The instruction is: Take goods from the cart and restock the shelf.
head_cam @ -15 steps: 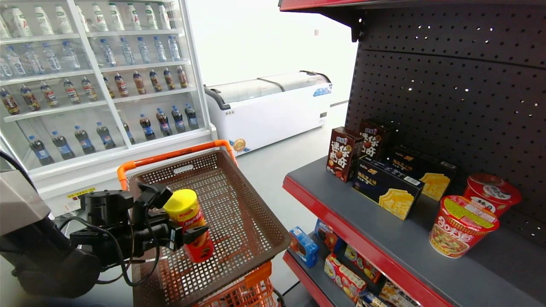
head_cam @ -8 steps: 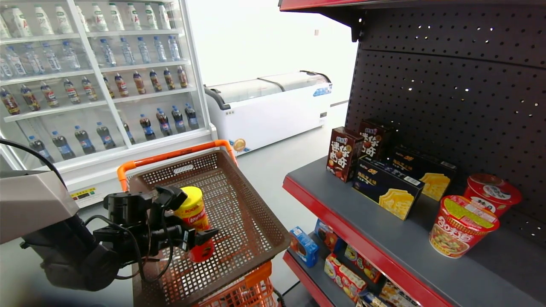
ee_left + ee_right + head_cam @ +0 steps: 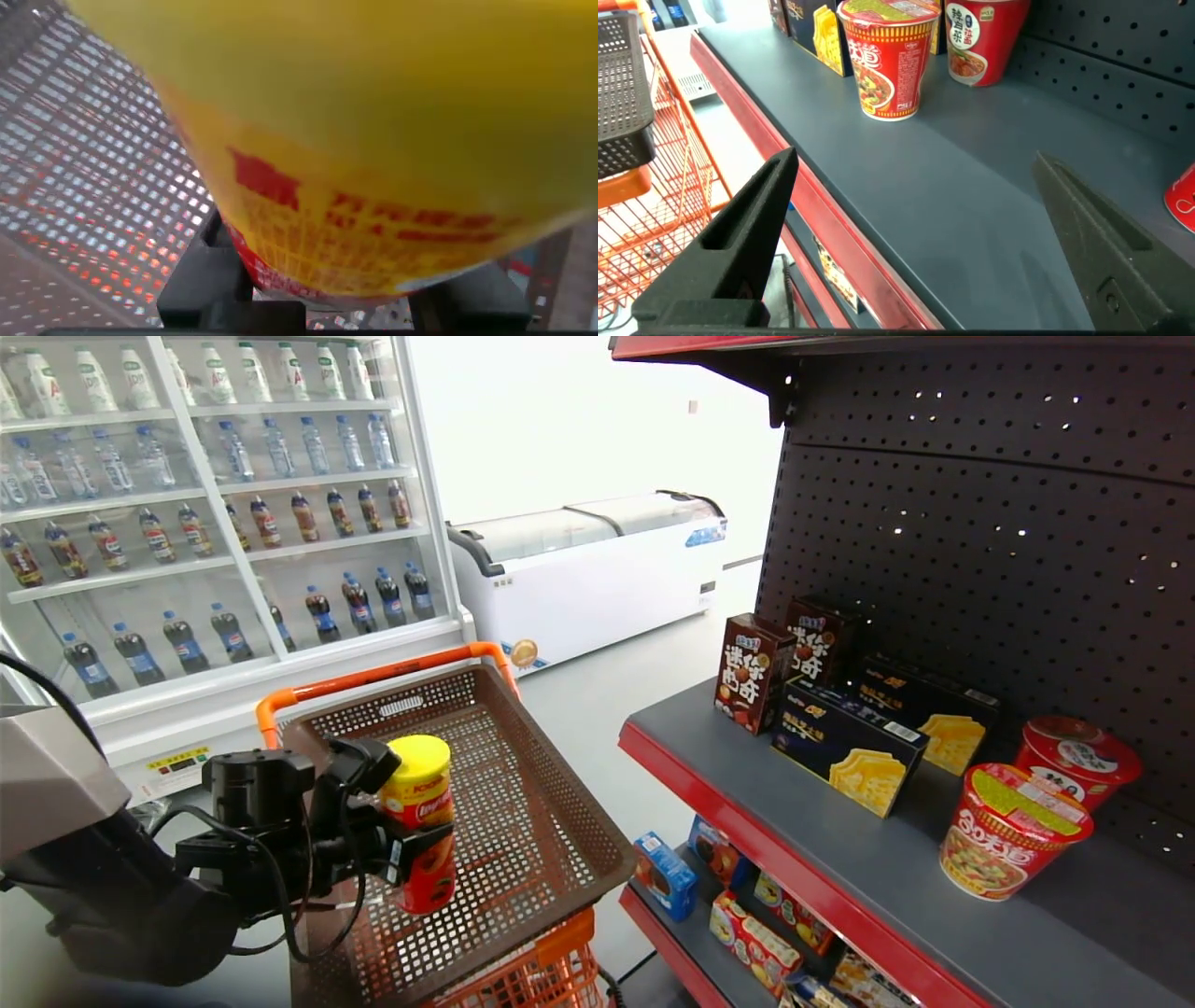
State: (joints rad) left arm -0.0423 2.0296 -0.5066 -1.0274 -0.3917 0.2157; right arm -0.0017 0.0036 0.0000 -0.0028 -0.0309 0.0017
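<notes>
A chip can [image 3: 419, 821] with a yellow lid and a red and yellow body stands nearly upright in the near left part of the brown cart basket [image 3: 532, 784]. My left gripper [image 3: 403, 810] is shut on its middle. In the left wrist view the can [image 3: 374, 140] looms large, with the left gripper [image 3: 336, 301] clamped on its lower part above the basket mesh [image 3: 84, 177]. My right gripper [image 3: 924, 243] is open with nothing in it, just off the red front edge of the grey shelf board [image 3: 971, 205].
The shelf board [image 3: 822, 859] carries dark snack boxes [image 3: 845, 742] at the back left and red noodle cups [image 3: 1008, 831] to the right, with bare board in front. A pegboard wall [image 3: 980, 523] backs it. A lower shelf [image 3: 747, 933] holds packets. The orange cart handle [image 3: 373, 677] lies beyond the basket.
The left arm shifted a little right, then back left, with the can. The can now stands more upright and slightly higher than a second ago.
</notes>
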